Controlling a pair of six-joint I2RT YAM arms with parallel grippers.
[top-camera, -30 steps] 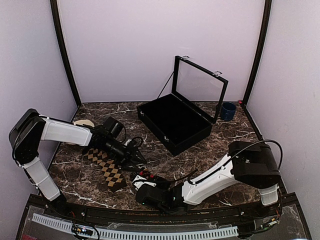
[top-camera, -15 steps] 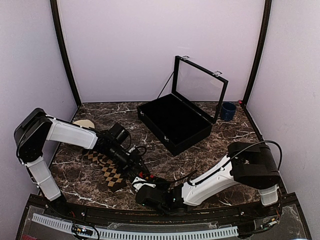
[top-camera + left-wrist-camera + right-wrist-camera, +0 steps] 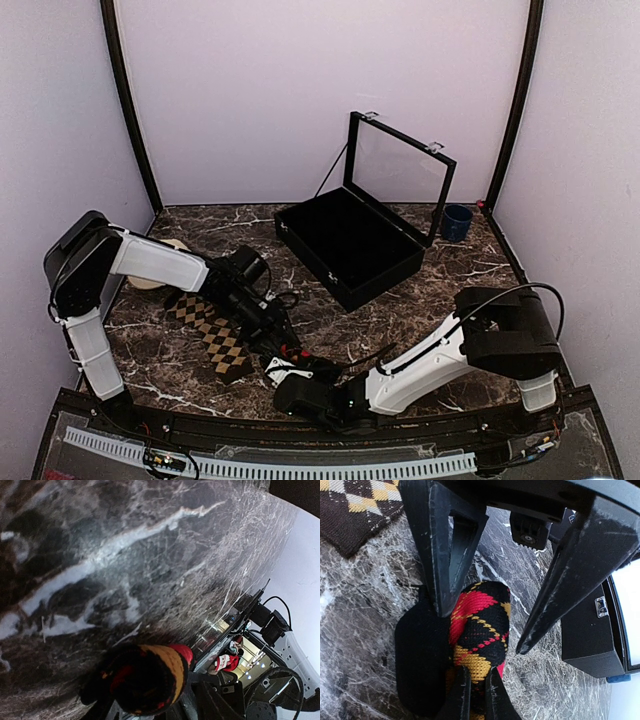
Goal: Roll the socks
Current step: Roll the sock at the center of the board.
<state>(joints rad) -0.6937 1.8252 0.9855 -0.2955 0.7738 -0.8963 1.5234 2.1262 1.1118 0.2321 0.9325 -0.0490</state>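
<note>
The red-and-orange sock [image 3: 290, 353] is a small rolled bundle on the marble near the front centre. In the right wrist view this sock [image 3: 480, 622] lies between my left gripper's two spread black fingers [image 3: 445, 545], which straddle it, not yet closed. My right gripper comes in from the opposite side, and its thin fingers [image 3: 459, 695] pinch the roll's end. The left wrist view shows the roll [image 3: 145, 680] close up, hiding the jaws. The tan-diamond sock [image 3: 215, 335] lies flat to the left, and shows in the right wrist view [image 3: 355, 502].
An open black case [image 3: 350, 250] with its lid raised stands at the back centre, with a blue cup [image 3: 457, 222] to its right. A pale round object [image 3: 165, 247] lies at the back left. The case's corner [image 3: 585, 635] shows in the right wrist view.
My left gripper has moved down onto the rolled red-and-orange sock. The right gripper has barely moved.
</note>
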